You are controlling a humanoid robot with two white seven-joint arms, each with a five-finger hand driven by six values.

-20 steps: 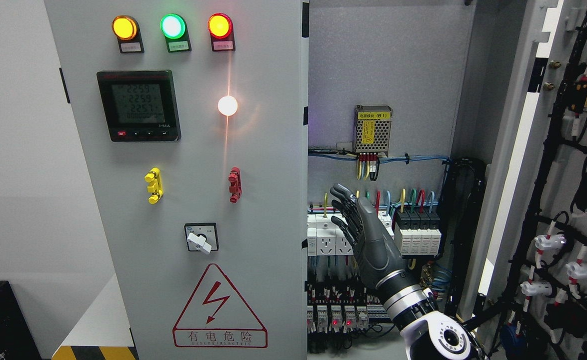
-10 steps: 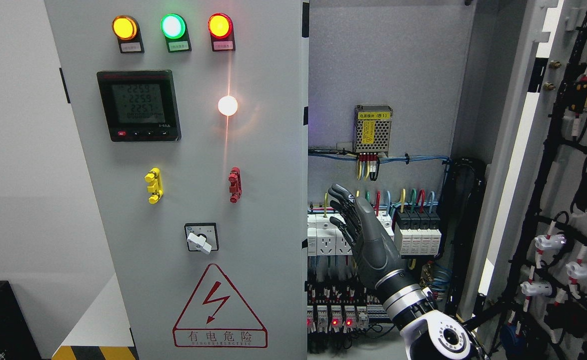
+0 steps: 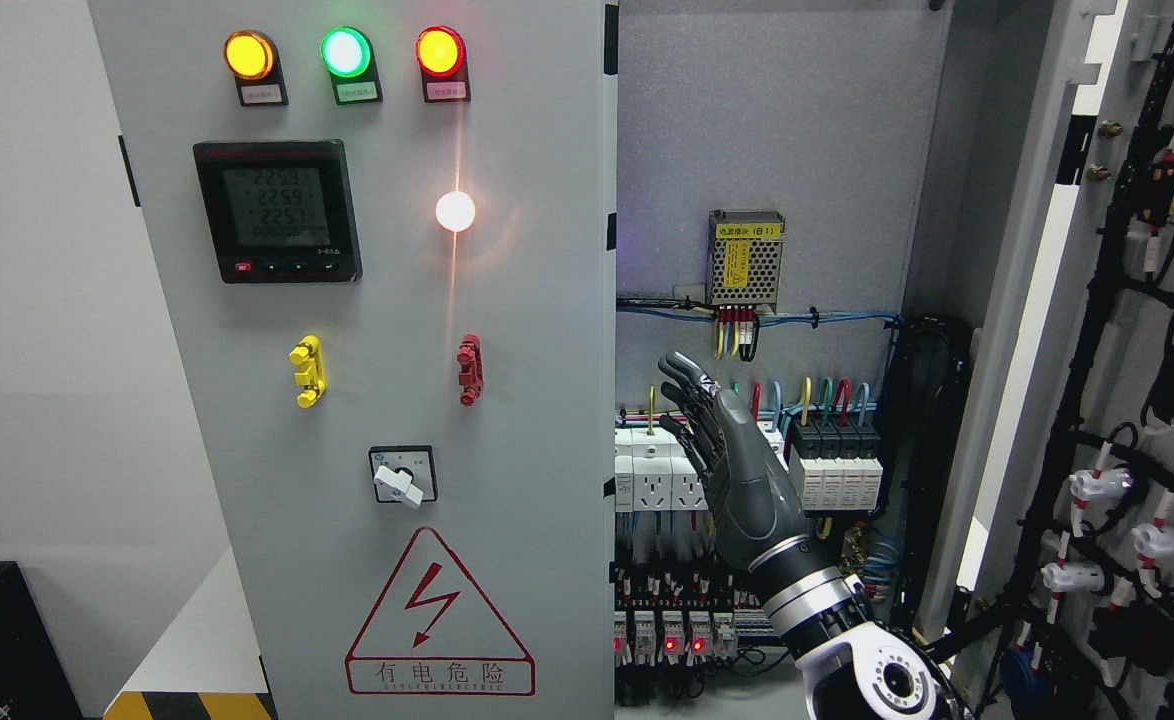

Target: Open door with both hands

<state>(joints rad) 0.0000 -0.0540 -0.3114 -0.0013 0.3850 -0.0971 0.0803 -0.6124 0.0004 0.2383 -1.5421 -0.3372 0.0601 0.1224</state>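
Door (image 3: 1097,330) at right is shown swung open, with the right hand (image 3: 737,470) raised inside the cabinet (image 3: 777,130), fingers (image 3: 685,372) extended and empty.

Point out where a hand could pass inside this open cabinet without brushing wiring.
Free: the bare grey back panel above the power supply. Crowded: the breaker rows and the relays below them, where the open right hand hovers, and the right door with its cable harness.
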